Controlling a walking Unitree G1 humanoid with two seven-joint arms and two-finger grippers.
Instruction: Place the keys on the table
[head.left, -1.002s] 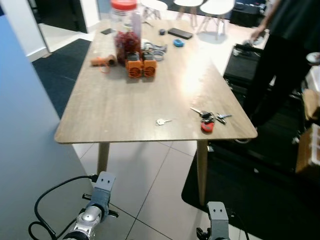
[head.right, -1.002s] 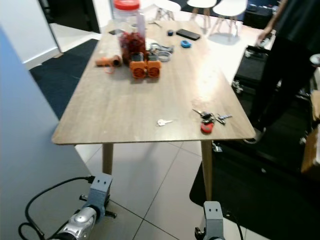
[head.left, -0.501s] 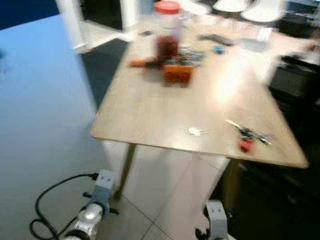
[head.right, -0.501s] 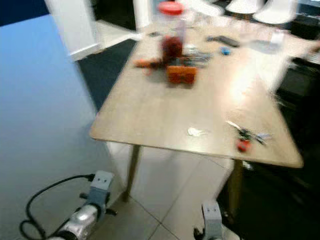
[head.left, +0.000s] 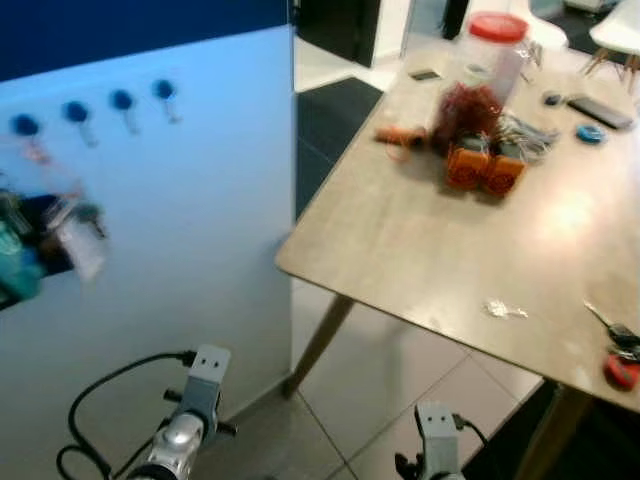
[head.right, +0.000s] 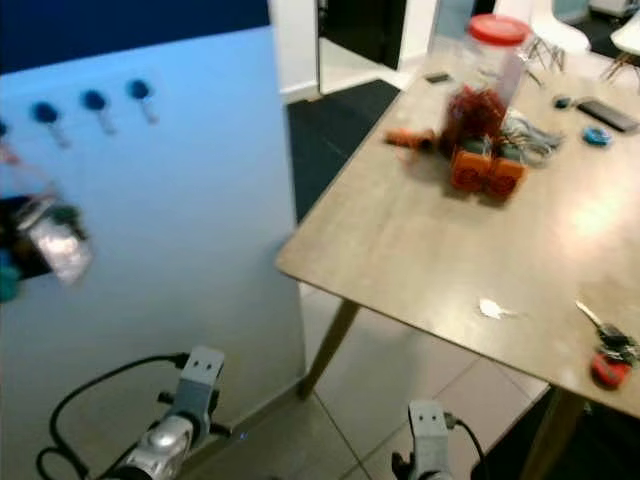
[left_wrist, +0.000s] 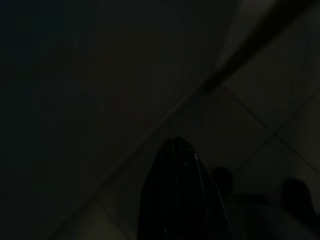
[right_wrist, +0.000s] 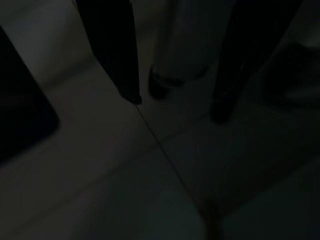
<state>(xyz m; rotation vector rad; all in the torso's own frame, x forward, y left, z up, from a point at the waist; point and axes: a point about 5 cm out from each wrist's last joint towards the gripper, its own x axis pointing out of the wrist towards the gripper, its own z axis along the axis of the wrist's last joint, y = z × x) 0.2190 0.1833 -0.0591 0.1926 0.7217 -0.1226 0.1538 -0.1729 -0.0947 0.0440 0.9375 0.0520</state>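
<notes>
While both arms hang idle, left gripper (left_wrist: 175, 165) clenched, right gripper (right_wrist: 175, 100) released, approach squarely the hanging keys (head.left: 75, 235) at nine o'clock of the surface (head.left: 400, 260).

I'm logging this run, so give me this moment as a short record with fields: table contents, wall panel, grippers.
table: red-lidded jar, two orange blocks, single key, key bunch with red tag at right edge
wall panel: blue pegs, blurred hanging items
left gripper: hanging idle, shut
right gripper: hanging over floor tiles, open, empty
</notes>
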